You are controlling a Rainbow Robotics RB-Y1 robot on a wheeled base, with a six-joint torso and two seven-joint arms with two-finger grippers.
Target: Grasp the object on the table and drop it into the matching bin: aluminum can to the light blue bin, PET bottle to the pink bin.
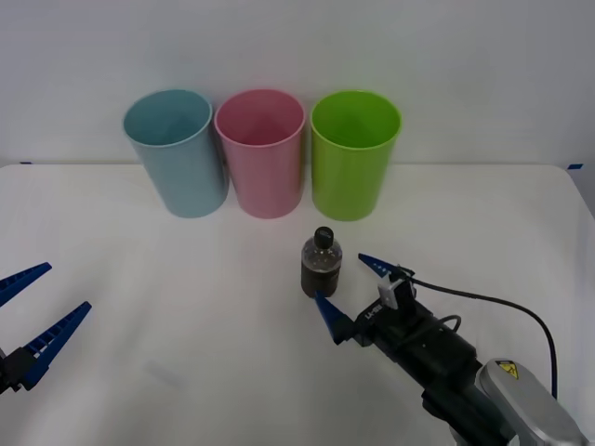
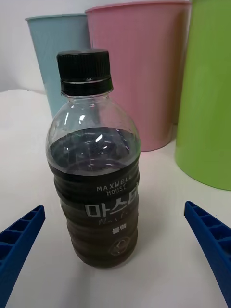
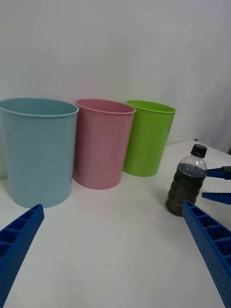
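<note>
Right wrist view's edges are cutting the lime green bin [image 2: 207, 96] at its rim and far side, the pink bin [image 2: 139, 72] at its rim. PET bottle [image 2: 94, 163] is hiding the light blue bin [image 2: 45, 57] base. Front view's edge is cropping the left gripper [image 1: 26, 311] body; 2 fingers showing.

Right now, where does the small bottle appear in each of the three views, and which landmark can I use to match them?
Front view: the bottle stands upright on the table, right of centre, in front of the gap between the pink bin and the green bin.
Right wrist view: bottle close up, centre-left, between the open right gripper fingers.
Left wrist view: bottle small, at the right.
Shared landmark: the pink bin.
</note>
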